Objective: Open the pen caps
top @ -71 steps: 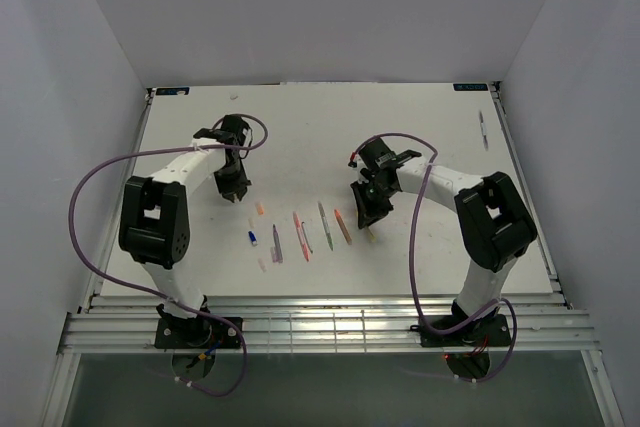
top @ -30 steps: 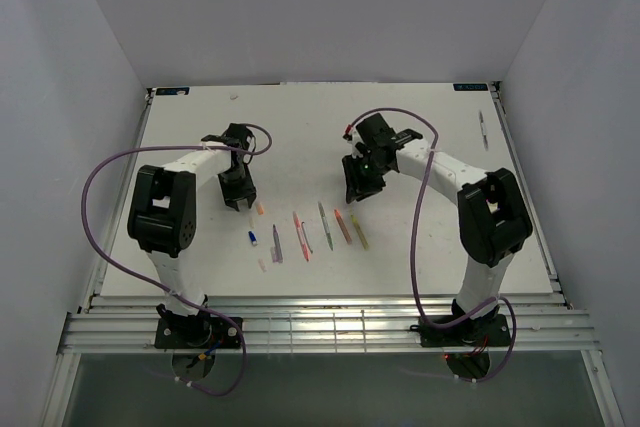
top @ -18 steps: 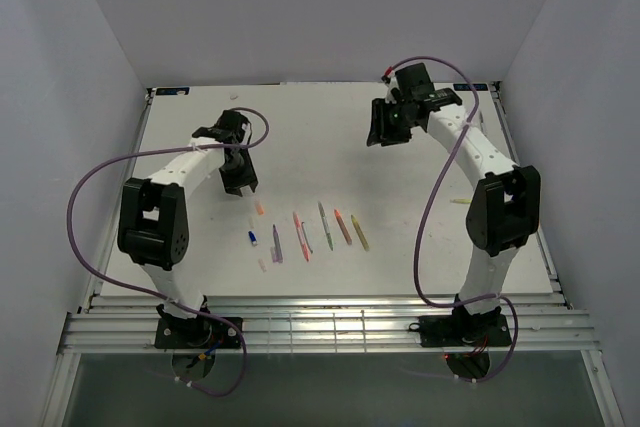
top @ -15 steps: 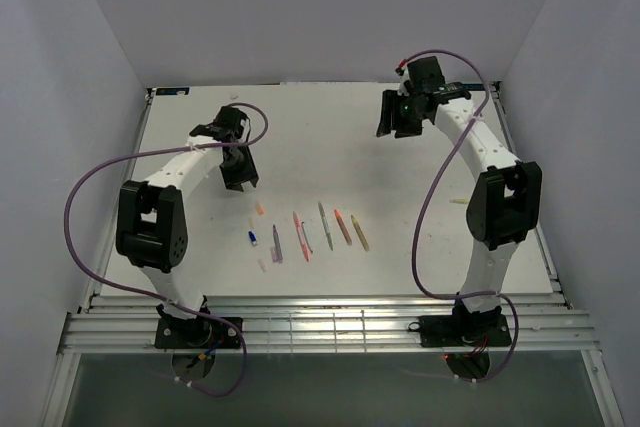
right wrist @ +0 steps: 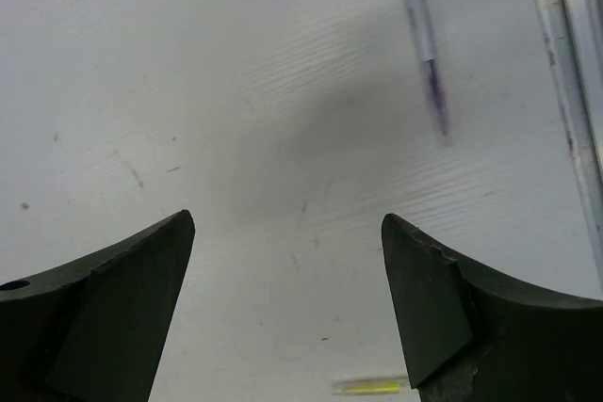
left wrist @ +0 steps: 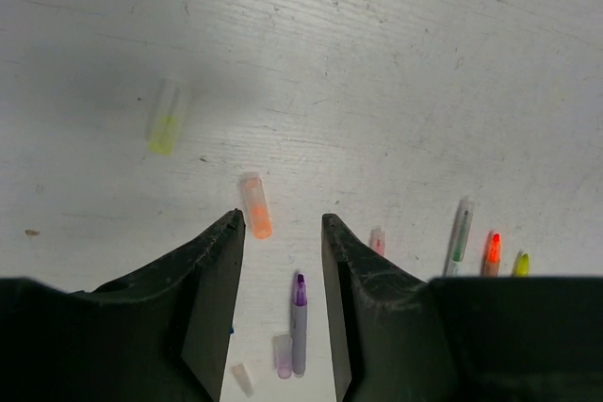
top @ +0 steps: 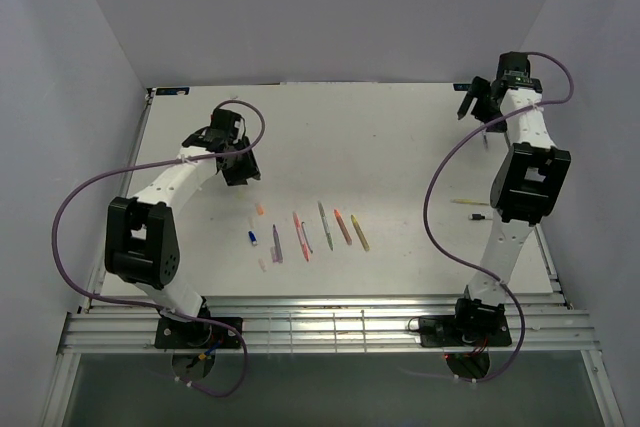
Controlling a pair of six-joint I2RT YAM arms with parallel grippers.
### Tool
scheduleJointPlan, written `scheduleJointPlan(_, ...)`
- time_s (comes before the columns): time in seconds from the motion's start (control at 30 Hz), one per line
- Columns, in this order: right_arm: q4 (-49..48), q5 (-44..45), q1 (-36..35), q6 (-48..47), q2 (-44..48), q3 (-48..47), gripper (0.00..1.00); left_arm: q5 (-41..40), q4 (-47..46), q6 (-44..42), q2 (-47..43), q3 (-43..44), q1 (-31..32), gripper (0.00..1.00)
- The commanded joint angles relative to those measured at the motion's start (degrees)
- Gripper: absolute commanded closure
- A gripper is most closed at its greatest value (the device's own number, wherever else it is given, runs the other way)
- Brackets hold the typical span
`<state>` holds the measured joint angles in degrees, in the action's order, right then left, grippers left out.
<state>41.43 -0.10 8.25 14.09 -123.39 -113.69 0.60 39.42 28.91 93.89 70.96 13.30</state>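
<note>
Pen caps, short translucent plastic tubes: we count several lying loose on the white table (top: 400,147). A short orange plastic cap (left wrist: 254,206) lies just beyond the tips of the left gripper (left wrist: 282,225). A pale yellow-green plastic cap (left wrist: 164,121) lies farther off to its left, blurred. A small pinkish cap (left wrist: 377,240) sits beside the row of thin pens (top: 324,227) at mid-table, and several pens in that row show bare coloured tips.

Left gripper: fingers parted by a narrow gap, nothing between them, hovering near the orange cap.

Right gripper (right wrist: 287,223): fingers spread wide, empty, out at the far right corner above a thin purple-and-white pen (right wrist: 421,40) that lies beside the metal edge rail (right wrist: 570,63). Whether this pen is capped we cannot tell.

Step in hand, as we judge it: fetching that outlying pen. To do it well, we would bring the fingers down across the barrel, not along it. We would keep clear of the rail and grip the middle, so that one end is free for the left gripper to pull. A thin yellow pen (right wrist: 372,385) lies near; we would leave it undisturbed.
</note>
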Motion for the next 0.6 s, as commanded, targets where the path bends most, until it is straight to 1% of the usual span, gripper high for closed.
scheduleJointPlan(0.0,-1.17,4.4,0.71,-0.64,-1.75,-3.99,0.13,3.7,-5.05,-0.43,-3.53,-1.87,0.5,0.5)
scheduleJointPlan(0.17,-1.88,5.9,3.17,-2.92,-5.62,-5.84,0.13,6.25,-6.9,-0.87,-4.85,-3.02,0.59,0.49)
scheduleJointPlan(0.33,-1.79,8.62,3.7,-5.56,-9.32,-8.04,0.14,8.01,-7.43,-0.69,-4.85,-3.11,0.76,0.49)
scheduleJointPlan(0.57,-5.66,10.47,3.88,-7.58,-10.28,-4.7,0.14,9.59,-8.39,-0.08,-3.89,-3.11,1.03,0.49)
